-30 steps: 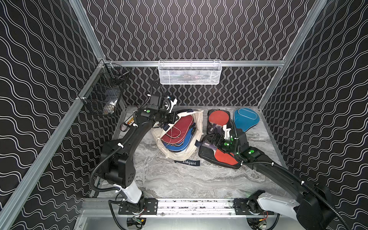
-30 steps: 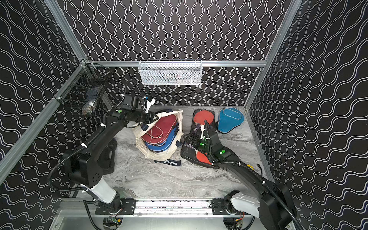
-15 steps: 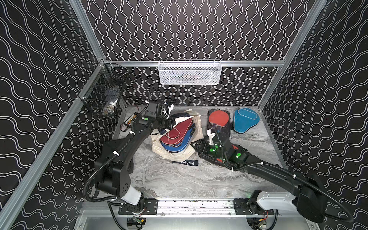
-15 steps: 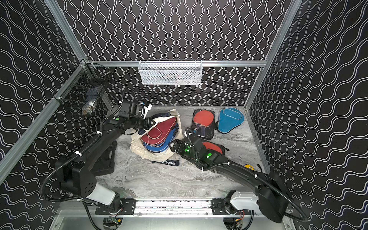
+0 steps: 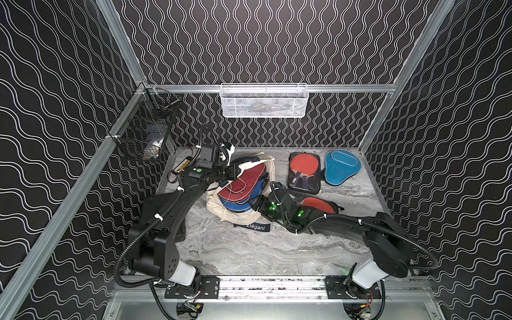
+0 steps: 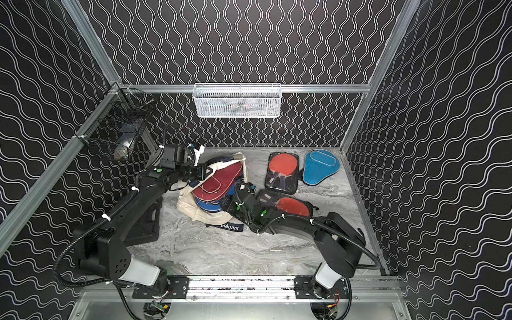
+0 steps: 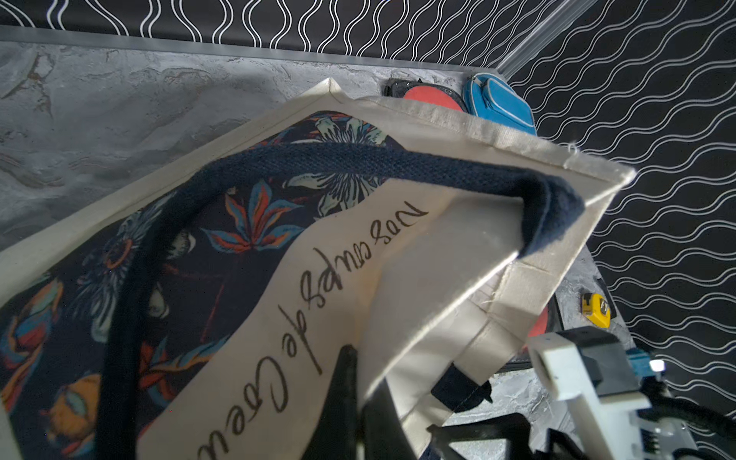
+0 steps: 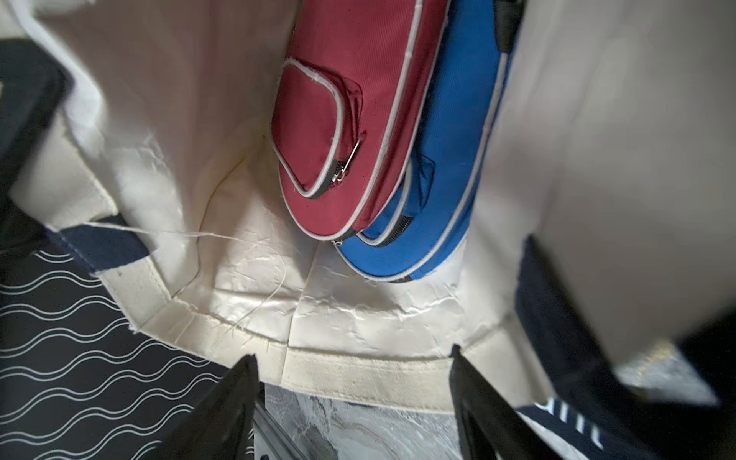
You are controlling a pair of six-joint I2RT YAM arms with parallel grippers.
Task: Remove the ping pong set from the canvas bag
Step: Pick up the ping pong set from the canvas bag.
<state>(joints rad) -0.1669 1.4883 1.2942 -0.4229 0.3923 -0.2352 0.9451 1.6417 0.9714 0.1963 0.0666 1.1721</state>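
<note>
Pinching rim of cream canvas tote bag (image 5: 217, 206) with left end effector (image 5: 235, 172); holding right end effector (image 8: 352, 364) spread at bag mouth, facing maroon paddle-shaped zip cover (image 8: 358, 99) atop blue paddle-shaped zip cover (image 8: 446, 179).

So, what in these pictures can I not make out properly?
- Left gripper: left wrist view, canvas bag fabric hides one finger.
- Blue cover: both top views, mostly under the maroon cover.
- Nearer clear pouch: both top views, right arm crosses it.
- White mesh basket contents: too small, blurred behind mesh.
</note>
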